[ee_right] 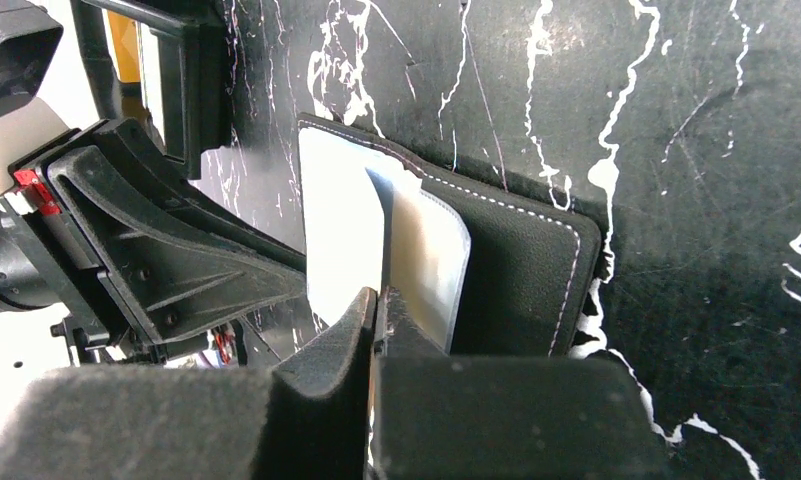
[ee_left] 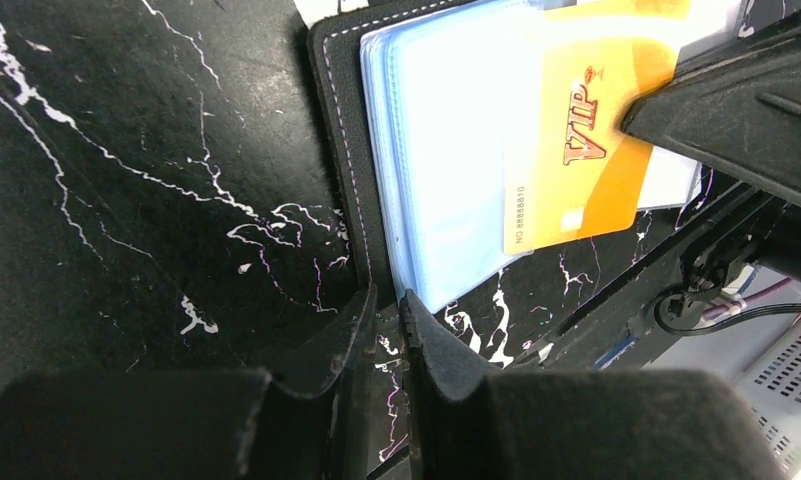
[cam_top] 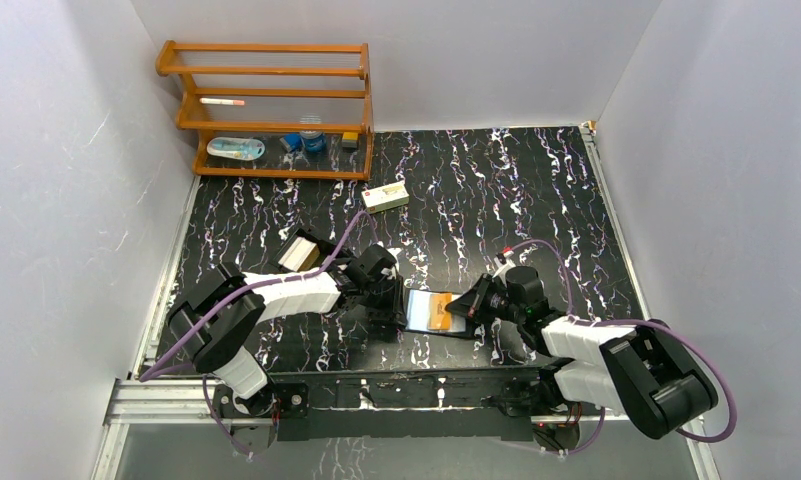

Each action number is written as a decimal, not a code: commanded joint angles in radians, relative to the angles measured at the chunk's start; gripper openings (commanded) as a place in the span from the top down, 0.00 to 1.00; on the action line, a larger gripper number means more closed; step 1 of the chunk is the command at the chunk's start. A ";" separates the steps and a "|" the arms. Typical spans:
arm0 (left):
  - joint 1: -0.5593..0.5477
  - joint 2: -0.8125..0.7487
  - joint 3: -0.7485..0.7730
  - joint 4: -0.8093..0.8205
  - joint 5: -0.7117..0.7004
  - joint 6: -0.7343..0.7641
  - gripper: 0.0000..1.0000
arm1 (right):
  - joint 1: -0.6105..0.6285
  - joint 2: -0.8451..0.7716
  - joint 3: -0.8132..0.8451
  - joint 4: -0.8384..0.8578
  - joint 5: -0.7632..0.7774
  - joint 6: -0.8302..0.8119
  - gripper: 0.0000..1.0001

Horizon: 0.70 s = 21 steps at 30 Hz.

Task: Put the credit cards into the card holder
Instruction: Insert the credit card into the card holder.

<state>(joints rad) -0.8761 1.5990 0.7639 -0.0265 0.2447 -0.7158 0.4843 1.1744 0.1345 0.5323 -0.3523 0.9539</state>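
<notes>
The right hand (ee_right: 379, 300) is pinching together on the edge of a credit card (ee_left: 576, 130), holding it over the open card holder (ee_left: 341, 150) from the three o'clock side. The left hand (ee_left: 386, 325), fingers nearly together, is clamping the holder's nine o'clock edge, steadying it on the table (ee_left: 126, 200). This looks like the insertion step. Next, the card likely needs sliding edge-first into a sleeve mouth.
</notes>
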 commanded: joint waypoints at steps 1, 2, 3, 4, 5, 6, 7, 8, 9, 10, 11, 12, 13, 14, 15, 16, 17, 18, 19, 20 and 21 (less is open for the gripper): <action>-0.060 0.049 -0.013 -0.015 0.024 -0.025 0.86 | -0.002 0.011 0.000 0.021 0.003 -0.003 0.92; -0.061 0.051 -0.013 -0.014 0.025 -0.027 0.86 | -0.001 0.005 0.006 0.002 0.006 -0.005 0.90; -0.063 0.051 -0.013 -0.013 0.025 -0.028 0.86 | 0.000 -0.002 0.017 -0.034 0.011 -0.014 0.88; -0.064 0.052 -0.012 -0.013 0.027 -0.029 0.86 | -0.001 -0.012 0.036 -0.087 0.019 -0.030 0.83; -0.065 0.054 -0.010 -0.012 0.029 -0.030 0.86 | 0.000 -0.026 0.057 -0.155 0.032 -0.045 0.79; -0.065 0.055 -0.009 -0.013 0.030 -0.030 0.86 | -0.001 -0.043 0.082 -0.239 0.047 -0.060 0.75; -0.066 0.055 -0.011 -0.013 0.031 -0.029 0.86 | 0.000 -0.071 0.100 -0.310 0.062 -0.072 0.72; -0.067 0.055 -0.011 -0.014 0.031 -0.027 0.86 | -0.001 -0.094 0.117 -0.379 0.083 -0.082 0.69; -0.066 0.055 -0.011 -0.016 0.031 -0.026 0.86 | -0.001 -0.117 0.132 -0.430 0.099 -0.091 0.67; -0.066 0.055 -0.010 -0.017 0.030 -0.025 0.86 | -0.001 -0.138 0.144 -0.470 0.110 -0.095 0.65; -0.067 0.055 -0.010 -0.017 0.030 -0.025 0.86 | 0.000 -0.153 0.155 -0.499 0.118 -0.096 0.63; -0.066 0.056 -0.010 -0.018 0.031 -0.025 0.86 | 0.000 -0.163 0.162 -0.517 0.120 -0.096 0.61; -0.066 0.057 -0.010 -0.018 0.030 -0.025 0.86 | -0.001 -0.167 0.170 -0.529 0.119 -0.095 0.61; -0.067 0.056 -0.011 -0.018 0.030 -0.025 0.86 | 0.000 -0.166 0.177 -0.535 0.114 -0.095 0.60; -0.067 0.057 -0.010 -0.018 0.029 -0.025 0.86 | 0.000 -0.161 0.182 -0.538 0.110 -0.096 0.59; -0.066 0.056 -0.008 -0.018 0.030 -0.025 0.86 | 0.000 -0.152 0.184 -0.536 0.105 -0.096 0.58; -0.066 0.057 -0.008 -0.018 0.030 -0.025 0.86 | 0.000 -0.144 0.186 -0.532 0.099 -0.096 0.58; -0.066 0.056 -0.006 -0.018 0.030 -0.025 0.86 | 0.000 -0.133 0.188 -0.526 0.095 -0.096 0.57; -0.067 0.058 -0.006 -0.018 0.031 -0.025 0.86 | 0.001 -0.124 0.189 -0.519 0.095 -0.096 0.57; -0.066 0.058 -0.005 -0.018 0.031 -0.026 0.86 | 0.003 -0.114 0.190 -0.513 0.097 -0.096 0.57; -0.067 0.058 -0.007 -0.018 0.031 -0.026 0.86 | 0.006 -0.104 0.192 -0.508 0.099 -0.096 0.57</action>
<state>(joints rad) -0.9131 1.6154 0.7677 0.0109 0.2478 -0.7441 0.4847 1.0416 0.2855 0.0418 -0.2611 0.8749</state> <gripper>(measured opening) 0.141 0.426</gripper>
